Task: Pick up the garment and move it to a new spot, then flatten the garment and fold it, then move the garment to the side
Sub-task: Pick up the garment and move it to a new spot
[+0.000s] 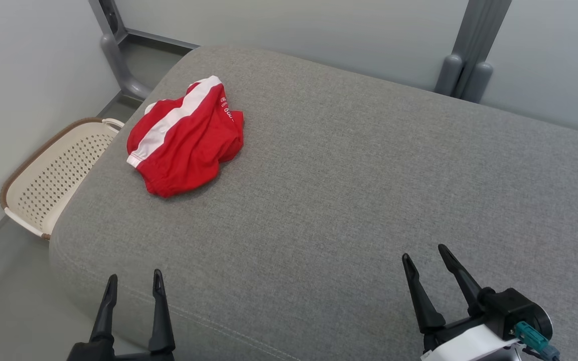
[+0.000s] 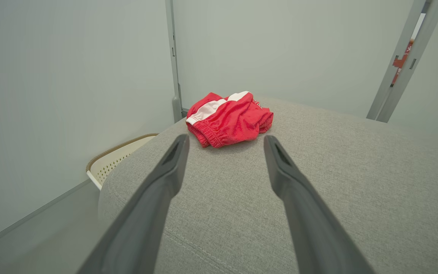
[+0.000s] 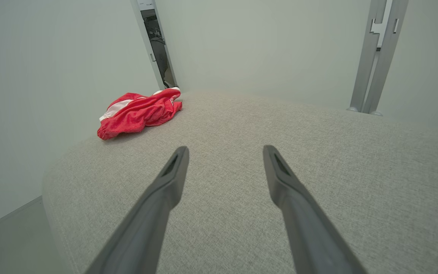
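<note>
On your far left, a cream perforated laundry basket (image 1: 53, 185) stands below the edge of the grey cushion (image 1: 344, 200), out to the left of and ahead of your left gripper (image 1: 135, 275). That gripper hovers over the near left corner of the cushion with its fingers spread wide and nothing between them. The red shorts (image 1: 183, 145) lie in a crumpled heap ahead of it, well clear of the fingertips and a little to their right. Further right, your right gripper (image 1: 424, 252) is just as wide open and empty, with the shorts far ahead and off to its left. I would judge the task not yet begun: the shorts have not been gripped, so picking them up, moving, flattening, folding and setting them aside are all left to do. From above, the head view gives you both grippers together, the white stripe and the small white lettering beside it. The left wrist view adds the low angle. There the shorts (image 2: 228, 118) sit almost dead ahead of the left gripper (image 2: 226, 137), a gathered elastic edge faces you, and the basket (image 2: 116, 156) peeks out on the left. In the right wrist view, bare cushion (image 3: 318, 152) stretches ahead of the right gripper (image 3: 225, 148), and the shorts (image 3: 139, 112) lie well off to its left.
</note>
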Robot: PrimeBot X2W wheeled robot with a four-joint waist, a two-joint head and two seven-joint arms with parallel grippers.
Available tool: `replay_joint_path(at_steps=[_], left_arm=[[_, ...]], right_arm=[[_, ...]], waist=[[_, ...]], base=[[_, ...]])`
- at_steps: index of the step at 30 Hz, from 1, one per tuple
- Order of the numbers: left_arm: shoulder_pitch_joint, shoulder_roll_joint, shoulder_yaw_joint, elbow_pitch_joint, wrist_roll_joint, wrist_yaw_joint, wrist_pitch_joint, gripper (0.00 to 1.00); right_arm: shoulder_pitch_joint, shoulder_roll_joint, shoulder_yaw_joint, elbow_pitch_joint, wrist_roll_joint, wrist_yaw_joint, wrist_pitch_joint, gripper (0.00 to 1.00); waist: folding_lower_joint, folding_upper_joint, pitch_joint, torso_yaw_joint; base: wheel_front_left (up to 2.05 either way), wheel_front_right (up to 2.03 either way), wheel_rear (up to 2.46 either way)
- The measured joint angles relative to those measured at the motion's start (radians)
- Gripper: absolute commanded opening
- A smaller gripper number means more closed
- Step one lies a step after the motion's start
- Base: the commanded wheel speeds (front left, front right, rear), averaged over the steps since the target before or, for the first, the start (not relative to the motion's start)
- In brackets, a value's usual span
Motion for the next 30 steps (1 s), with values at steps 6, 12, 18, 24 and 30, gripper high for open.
replay_joint_path(at_steps=[6, 12, 18, 24, 30], left_arm=[[-0.03, 0.0, 0.039, -0.022, -0.028, 0.026, 0.0, 1.0], [-0.177, 0.0, 0.13, -0.002, -0.046, -0.035, 0.0, 1.0], [-0.428, 0.004, 0.216, 0.186, -0.053, -0.143, 0.0, 1.0], [-0.745, 0.071, 0.235, 0.511, -0.123, -0.186, 0.016, 1.0], [-0.995, 0.137, 0.227, 0.778, -0.207, -0.195, 0.13, 1.0]], right_arm=[[-0.014, -0.012, 0.005, -0.01, 0.011, 0.0, 0.0, 1.0], [-0.05, -0.053, -0.003, -0.028, 0.014, 0.0, 0.0, 1.0], [-0.119, -0.117, -0.006, -0.046, 0.008, 0.0, 0.0, 1.0], [-0.173, -0.179, -0.007, -0.068, -0.01, 0.0, 0.0, 1.0], [-0.202, -0.229, -0.04, -0.1, -0.024, 0.0, 0.0, 1.0]], waist=[[0.0, 0.0, 0.023, -0.005], [0.0, 0.0, 0.087, -0.012], [0.0, 0.0, 0.183, -0.021], [0.0, 0.0, 0.3, -0.034], [0.0001, 0.0, 0.412, -0.051]], base=[[0.0, 0.0, 0.0], [0.0, 0.0, 0.0], [0.0, 0.0, 0.0], [0.0, 0.0, 0.0], [0.0, 0.0, 0.0]])
